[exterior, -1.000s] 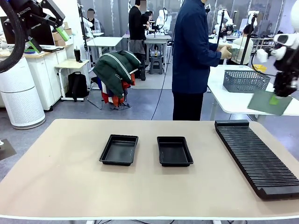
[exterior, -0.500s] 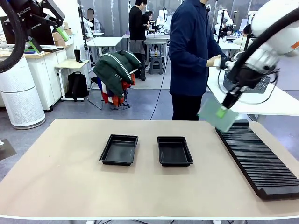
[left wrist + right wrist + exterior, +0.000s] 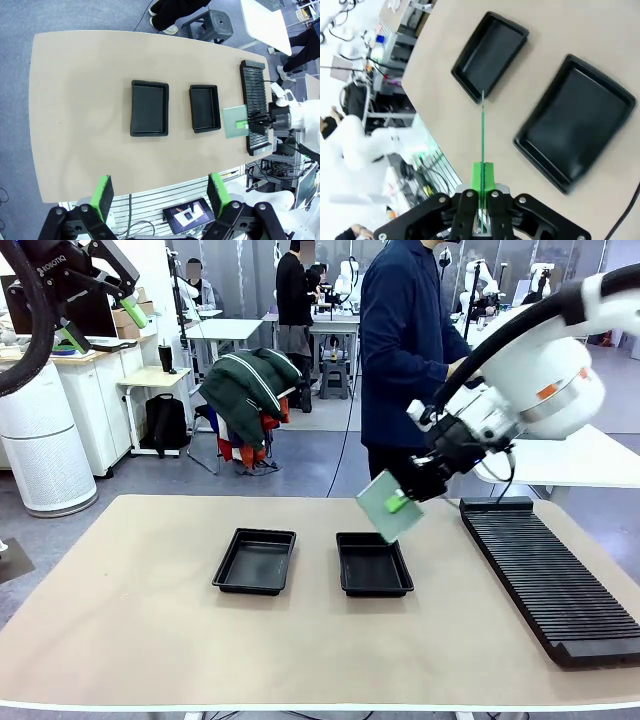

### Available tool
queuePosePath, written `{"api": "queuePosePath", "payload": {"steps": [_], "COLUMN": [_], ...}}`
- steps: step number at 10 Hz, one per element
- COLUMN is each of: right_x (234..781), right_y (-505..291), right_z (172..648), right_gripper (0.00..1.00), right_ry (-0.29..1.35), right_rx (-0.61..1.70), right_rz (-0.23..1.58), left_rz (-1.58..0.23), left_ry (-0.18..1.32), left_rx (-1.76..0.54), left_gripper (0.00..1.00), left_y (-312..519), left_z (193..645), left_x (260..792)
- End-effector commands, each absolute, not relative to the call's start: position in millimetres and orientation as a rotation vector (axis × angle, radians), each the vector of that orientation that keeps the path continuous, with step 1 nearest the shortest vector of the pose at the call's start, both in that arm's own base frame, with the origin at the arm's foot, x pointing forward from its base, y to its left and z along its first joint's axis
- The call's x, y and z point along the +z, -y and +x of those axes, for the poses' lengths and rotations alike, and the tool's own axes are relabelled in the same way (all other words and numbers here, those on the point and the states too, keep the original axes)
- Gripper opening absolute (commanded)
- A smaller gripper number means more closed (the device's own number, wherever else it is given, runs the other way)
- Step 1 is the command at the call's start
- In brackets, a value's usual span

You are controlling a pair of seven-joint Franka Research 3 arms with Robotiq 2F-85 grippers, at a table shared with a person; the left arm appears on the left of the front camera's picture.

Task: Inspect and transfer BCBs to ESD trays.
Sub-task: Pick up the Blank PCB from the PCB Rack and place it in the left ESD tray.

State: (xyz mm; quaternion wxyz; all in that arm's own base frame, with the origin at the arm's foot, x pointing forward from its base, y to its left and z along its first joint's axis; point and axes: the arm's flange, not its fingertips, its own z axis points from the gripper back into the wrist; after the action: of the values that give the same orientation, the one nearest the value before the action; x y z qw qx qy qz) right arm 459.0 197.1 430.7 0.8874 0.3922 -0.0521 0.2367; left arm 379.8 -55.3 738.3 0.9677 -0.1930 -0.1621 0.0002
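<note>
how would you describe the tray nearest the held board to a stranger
On the beige table, left of the long ribbed rack, it is the black tray nearer that rack and the green board in the right gripper. The other tray sits farther left.

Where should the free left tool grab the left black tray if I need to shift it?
Likely the near short rim of the left tray, coming straight down: it lies flat and empty on the table, so its thin raised rim takes one finger inside, one outside. The left tool hangs open above.
</note>
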Motion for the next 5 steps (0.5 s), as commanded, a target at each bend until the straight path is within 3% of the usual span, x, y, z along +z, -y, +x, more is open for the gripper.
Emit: {"api": "queuePosePath", "payload": {"steps": [1, 5], "right_x": [401.7, 331.4], "right_y": [-236.1, -324.3], "right_z": [468.1, 485.6], "right_gripper": [0.02, 0.02], "right_ry": [0.14, 0.106], "right_rx": [0.41, 0.222], "right_rz": [0.91, 1.061], "left_rz": [-0.391, -0.391], "left_ry": [0.327, 0.327], "left_rx": [0.003, 0.003], "left_gripper": [1.0, 1.0], "left_y": [54.1, 54.1], "left_z": [378.6, 378.6], "left_x": [737.5, 737.5]}}
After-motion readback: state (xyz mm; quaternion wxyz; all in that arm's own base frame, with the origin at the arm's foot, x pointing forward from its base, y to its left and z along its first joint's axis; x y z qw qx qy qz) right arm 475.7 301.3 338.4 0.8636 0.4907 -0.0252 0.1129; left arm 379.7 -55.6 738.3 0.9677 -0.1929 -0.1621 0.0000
